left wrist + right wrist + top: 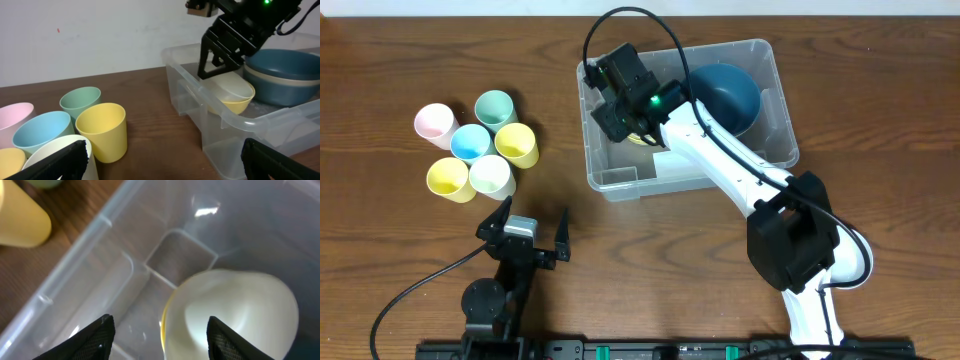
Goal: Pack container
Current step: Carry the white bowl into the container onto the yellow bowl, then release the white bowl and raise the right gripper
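Note:
The clear container (620, 188) stands at the table's centre right. A dark blue bowl (725, 95) lies in its right half, stacked on a cream one. A yellow bowl (235, 97) with a cream inside lies in its left half. My right gripper (160, 335) hangs inside the container just above that bowl, open. Its fingers straddle the bowl's rim without touching it. In the overhead view the right gripper (620, 105) hides most of the yellow bowl (642, 138). My left gripper (529, 220) is wide open and holds nothing, raised over the table in front of the cups.
Several pastel cups stand clustered at the left: pink (434, 122), green (495, 107), blue (471, 142), two yellow (517, 145) and white (491, 176). The white cup sits right by my left gripper's left finger. The container's near wall (220, 120) rises to its right.

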You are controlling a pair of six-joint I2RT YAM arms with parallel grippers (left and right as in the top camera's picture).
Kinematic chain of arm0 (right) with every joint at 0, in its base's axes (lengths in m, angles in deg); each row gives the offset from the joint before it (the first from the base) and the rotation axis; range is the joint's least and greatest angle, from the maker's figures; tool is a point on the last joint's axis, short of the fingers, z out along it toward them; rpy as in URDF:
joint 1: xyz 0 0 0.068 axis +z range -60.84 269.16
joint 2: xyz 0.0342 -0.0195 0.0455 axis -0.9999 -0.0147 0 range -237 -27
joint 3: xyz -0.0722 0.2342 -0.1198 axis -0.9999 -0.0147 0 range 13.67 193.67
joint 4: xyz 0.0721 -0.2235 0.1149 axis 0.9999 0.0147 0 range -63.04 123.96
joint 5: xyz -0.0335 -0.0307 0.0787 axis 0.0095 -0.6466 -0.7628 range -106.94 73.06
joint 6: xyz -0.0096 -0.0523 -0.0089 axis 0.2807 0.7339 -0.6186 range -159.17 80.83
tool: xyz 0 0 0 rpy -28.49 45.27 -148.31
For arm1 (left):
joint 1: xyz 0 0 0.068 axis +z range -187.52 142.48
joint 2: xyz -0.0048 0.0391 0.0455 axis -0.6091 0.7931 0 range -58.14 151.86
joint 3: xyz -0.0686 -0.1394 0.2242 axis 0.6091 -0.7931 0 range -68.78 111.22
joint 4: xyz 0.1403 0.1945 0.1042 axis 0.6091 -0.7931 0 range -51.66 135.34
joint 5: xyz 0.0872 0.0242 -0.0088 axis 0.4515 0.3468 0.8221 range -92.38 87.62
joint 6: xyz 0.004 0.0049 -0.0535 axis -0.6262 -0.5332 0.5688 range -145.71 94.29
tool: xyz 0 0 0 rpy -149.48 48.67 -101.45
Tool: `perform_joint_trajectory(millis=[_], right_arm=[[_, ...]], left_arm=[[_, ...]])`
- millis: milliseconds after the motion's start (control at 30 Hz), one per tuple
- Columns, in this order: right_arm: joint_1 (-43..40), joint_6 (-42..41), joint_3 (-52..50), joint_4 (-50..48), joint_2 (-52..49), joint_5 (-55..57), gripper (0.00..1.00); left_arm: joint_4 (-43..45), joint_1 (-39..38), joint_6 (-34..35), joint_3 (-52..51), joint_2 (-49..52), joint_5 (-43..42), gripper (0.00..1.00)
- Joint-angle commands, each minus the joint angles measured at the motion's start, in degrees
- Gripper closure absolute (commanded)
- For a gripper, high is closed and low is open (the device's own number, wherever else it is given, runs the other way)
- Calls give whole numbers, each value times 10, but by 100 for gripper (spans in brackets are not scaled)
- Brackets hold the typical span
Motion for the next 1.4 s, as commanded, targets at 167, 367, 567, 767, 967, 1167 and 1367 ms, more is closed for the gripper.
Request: perform_joint_trajectory(millis=[167,367,567,767,967,1167,1367], right_arm=[[-12,-26,62,127,113,9,40],[-27,-34,76,159,203,6,53],[-34,-34,64,121,178,-8,70],[-33,-34,63,45,94,-33,78],[-35,-45,63,-15,21,-54,78],[-34,-54,63,-40,-20,-60,78],[-35,-55,63,-41,-44,-59,78]], left_arm=[[-19,-1,-10,-10,-3,-8,2],[-19,-1,-10,-10,-4,-8,2],[-19,-1,-10,-10,-3,-8,2],[-19,-1,-10,-10,-3,-8,2],[-19,-1,-10,-10,-3,-8,2],[-19,-1,-10,-10,-3,-8,2],[-19,-1,-10,-10,-3,-8,2]])
